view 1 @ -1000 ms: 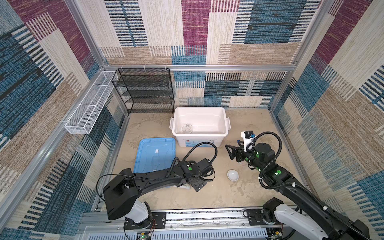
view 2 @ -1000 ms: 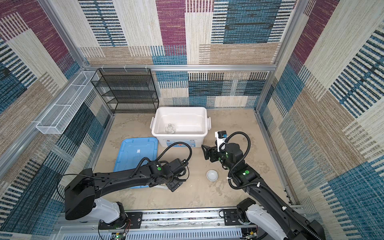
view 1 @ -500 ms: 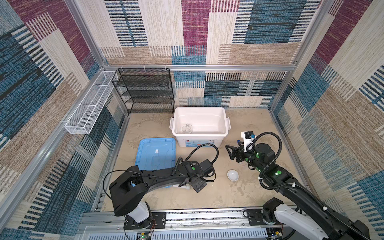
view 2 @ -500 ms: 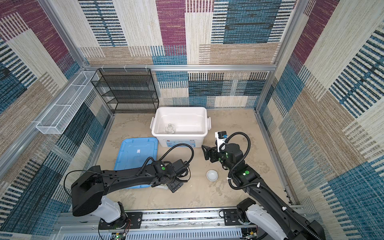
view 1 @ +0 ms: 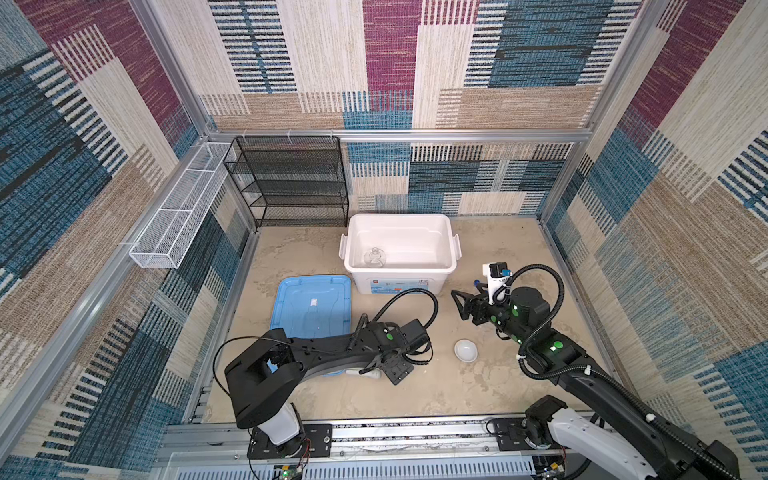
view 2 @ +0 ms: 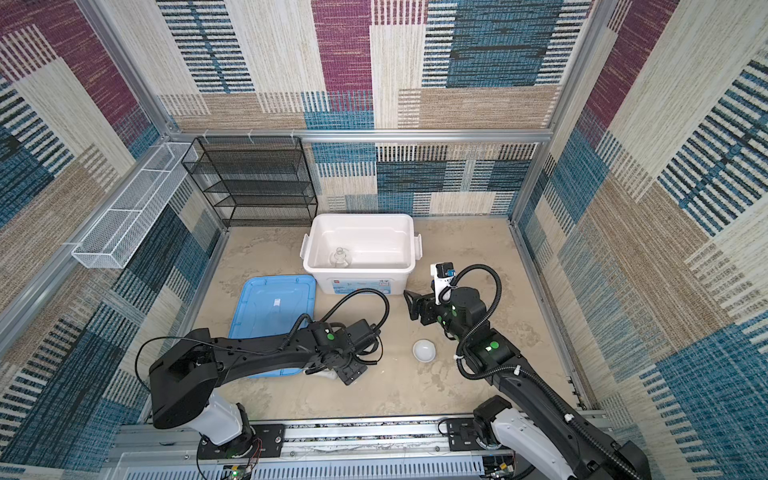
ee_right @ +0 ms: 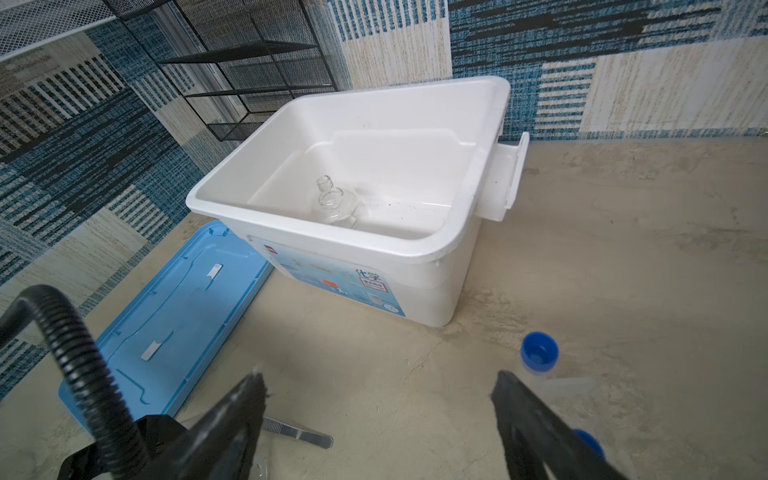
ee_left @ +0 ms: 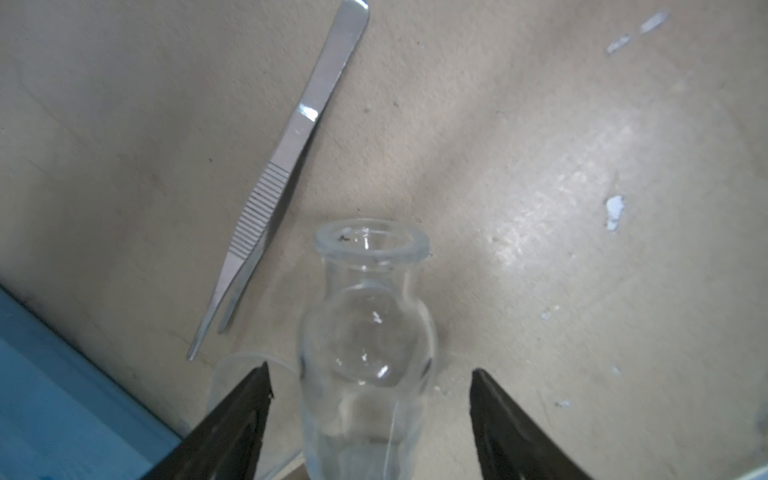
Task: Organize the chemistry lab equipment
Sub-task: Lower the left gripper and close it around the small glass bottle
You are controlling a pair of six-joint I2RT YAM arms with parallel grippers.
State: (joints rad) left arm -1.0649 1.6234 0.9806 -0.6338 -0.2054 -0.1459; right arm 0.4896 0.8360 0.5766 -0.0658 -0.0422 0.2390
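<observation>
Both top views: since a second ago the left arm's shoulder has swung toward the middle. The left pincer (view 1: pixel 397 369) stays low at the blue lid's (view 1: pixel 309 307) near corner, half hiding a white pestle (view 1: pixel 366 372). A white bowl (view 1: pixel 465 350) sits between the arms.

Left wrist view: jaws apart, flanking a clear flask (ee_left: pixel 365 332) without contact, tweezers (ee_left: pixel 274 187) beside.

Right wrist view: right pincer (ee_right: pixel 379 377) open, empty. One jaw cuts off a blue-capped tube (ee_right: pixel 539 353). A second flask (ee_right: pixel 334 203) sits in the bin (ee_right: pixel 291 223).

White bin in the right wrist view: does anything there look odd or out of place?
Its blue lid lies off on the floor beside the white bin. Small dark specks dot the bin's bottom near the lone glass flask.
</observation>
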